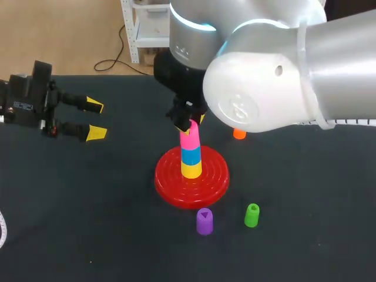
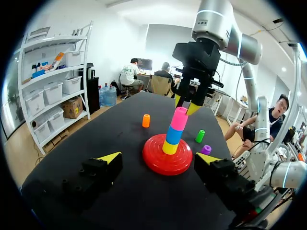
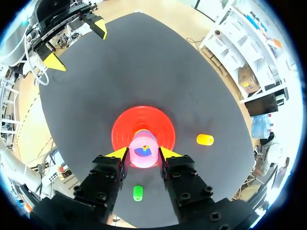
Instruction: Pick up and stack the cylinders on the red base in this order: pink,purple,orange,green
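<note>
**Stack topped by the pink cylinder [image 1: 189,143]**

Clamped in the right gripper [image 3: 144,153], it sat on a blue cylinder [image 1: 190,155] and yellow cylinder [image 1: 191,170] over the red base [image 1: 170,183]. The purple cylinder [image 1: 204,221] and green cylinder [image 1: 252,215] stood nearby, the orange cylinder [image 1: 239,134] behind. The left gripper [image 1: 95,119] hovered spread, empty.

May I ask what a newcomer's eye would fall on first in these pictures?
The tower at the centre: a pink cylinder atop a blue cylinder and a yellow cylinder on the red base, clasped at its sides by the right gripper. The left gripper hangs open off to the side, while a purple cylinder, a green cylinder and an orange cylinder stand loose around the base.
</note>
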Robot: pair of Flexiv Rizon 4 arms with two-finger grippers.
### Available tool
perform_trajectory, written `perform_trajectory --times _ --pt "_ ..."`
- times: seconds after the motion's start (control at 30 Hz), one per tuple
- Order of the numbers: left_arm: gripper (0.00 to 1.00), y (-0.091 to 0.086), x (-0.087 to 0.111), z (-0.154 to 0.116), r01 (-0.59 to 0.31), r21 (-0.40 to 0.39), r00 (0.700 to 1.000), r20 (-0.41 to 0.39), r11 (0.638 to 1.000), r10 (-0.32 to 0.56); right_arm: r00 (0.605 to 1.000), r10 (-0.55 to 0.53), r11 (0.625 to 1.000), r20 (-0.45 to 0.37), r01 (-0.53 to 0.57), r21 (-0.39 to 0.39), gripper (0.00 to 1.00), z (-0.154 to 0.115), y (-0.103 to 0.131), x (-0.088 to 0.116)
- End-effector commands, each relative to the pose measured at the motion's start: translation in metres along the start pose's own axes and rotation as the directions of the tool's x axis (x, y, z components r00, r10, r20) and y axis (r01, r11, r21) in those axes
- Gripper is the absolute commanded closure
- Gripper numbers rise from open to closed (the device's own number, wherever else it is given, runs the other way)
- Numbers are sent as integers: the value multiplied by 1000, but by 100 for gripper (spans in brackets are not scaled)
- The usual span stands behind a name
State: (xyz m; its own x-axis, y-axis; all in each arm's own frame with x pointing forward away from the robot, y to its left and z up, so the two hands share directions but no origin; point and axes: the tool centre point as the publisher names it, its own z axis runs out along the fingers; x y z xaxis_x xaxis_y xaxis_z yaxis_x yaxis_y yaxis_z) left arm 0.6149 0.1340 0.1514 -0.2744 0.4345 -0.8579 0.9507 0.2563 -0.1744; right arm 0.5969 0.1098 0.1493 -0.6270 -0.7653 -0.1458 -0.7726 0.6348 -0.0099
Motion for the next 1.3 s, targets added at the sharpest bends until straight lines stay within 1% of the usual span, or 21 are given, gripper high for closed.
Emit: perform_trajectory --times 0.03,0.3,0.47,0.73,0.8,0.9,0.93,0.97,1.0,1.03,1.17,1.3 --pt "0 0 1 0 -2 -1 1000 4 1000 2 1000 -2 1000 -1 2 0 100 3 1 1" --pt "0 0 1 0 -2 -1 1000 4 1000 2 1000 8 1000 -18 -7 5 100 8 -3 8" --pt "0 0 1 0 -2 -1 1000 4 1000 2 1000 9 1000 -16 -8 5 100 9 -3 8" --pt "0 0 1 0 -2 -1 1000 4 1000 2 1000 12 1000 -26 -12 -17 100 24 2 11" --pt "0 0 1 0 -2 -1 1000 4 1000 2 1000 7 1000 -18 -8 -25 100 24 3 10" --pt "0 0 1 0 -2 -1 1000 4 1000 2 1000 -6 1000 12 6 -21 100 11 3 6" --pt "0 0 1 0 -2 -1 1000 4 1000 2 1000 -12 1000 27 12 -18 84 5 2 4" --pt "0 0 1 0 -2 -1 1000 4 1000 2 999 -24 1000 42 24 -13 55 -3 1 4" --pt "0 0 1 0 -2 -1 1000 4 1000 2 998 -31 999 57 32 -14 16 -10 1 3" --pt "0 0 1 0 -2 -1 1000 4 1000 2 997 -38 999 73 39 -12 0 -18 0 3" --pt "0 0 1 0 -2 -1 1000 4 1000 2 989 -85 996 120 85 11 0 -45 -2 9" --pt "0 0 1 0 -2 -1 1000 4 1000 2 982 -140 990 130 138 23 0 -56 -4 18"
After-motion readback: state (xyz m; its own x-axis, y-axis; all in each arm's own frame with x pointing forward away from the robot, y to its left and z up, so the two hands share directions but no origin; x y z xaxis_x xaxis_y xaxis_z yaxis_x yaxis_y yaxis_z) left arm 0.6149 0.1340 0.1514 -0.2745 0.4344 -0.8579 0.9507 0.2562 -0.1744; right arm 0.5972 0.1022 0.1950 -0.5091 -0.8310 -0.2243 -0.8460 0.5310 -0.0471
